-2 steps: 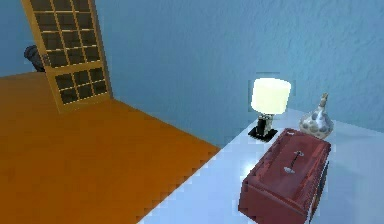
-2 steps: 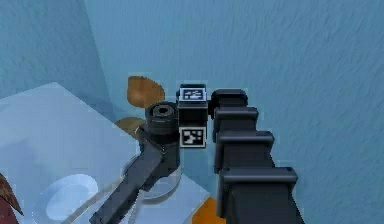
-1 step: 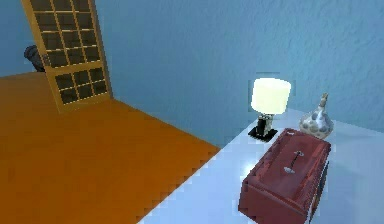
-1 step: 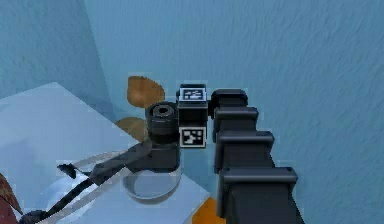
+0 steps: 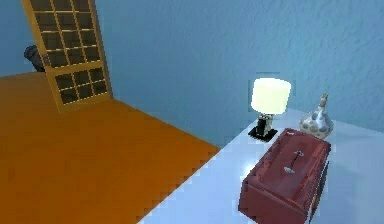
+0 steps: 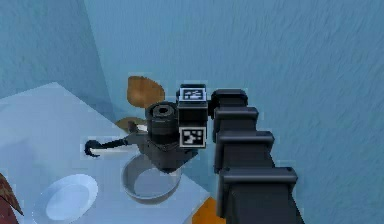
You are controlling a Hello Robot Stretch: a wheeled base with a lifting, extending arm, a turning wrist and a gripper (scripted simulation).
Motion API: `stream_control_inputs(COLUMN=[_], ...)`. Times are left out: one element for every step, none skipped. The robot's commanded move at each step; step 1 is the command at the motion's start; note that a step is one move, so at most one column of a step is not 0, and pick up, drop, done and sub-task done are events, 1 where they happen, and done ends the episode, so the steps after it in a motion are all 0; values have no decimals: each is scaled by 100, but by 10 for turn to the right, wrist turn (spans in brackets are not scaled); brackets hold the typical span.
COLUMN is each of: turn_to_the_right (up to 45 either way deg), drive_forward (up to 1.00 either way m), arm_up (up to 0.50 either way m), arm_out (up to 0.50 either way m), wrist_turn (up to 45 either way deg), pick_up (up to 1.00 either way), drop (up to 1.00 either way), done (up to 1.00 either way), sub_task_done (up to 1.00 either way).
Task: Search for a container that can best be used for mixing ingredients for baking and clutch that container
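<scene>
In the arm side view a round grey-rimmed bowl (image 6: 150,184) lies on the white table (image 6: 50,120), just below the gripper's dark body. A shallower, pale round dish (image 6: 70,196) sits to its left near the picture's bottom. My gripper (image 6: 92,150) reaches left from the dark arm bar (image 6: 245,150), and its thin fingers (image 6: 110,147) stretch over the tabletop. With the grey-rimmed bowl lying right at the gripper, I cannot tell whether it holds anything.
A brown chair back (image 6: 143,92) stands behind the table against the blue wall. The forward view has a lit lamp (image 5: 270,100), a glass vase (image 5: 318,118) and a dark red box (image 5: 288,180) on the white table (image 5: 210,185). Orange floor (image 5: 80,150) runs to a wooden shelf unit (image 5: 70,50).
</scene>
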Motion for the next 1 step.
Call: stream_control_inputs(turn_to_the_right=[0], drive_forward=[0], arm_up=[0], arm_out=[0], wrist_turn=[270], pick_up=[0], drop=[0], done=[0], sub_task_done=[0])
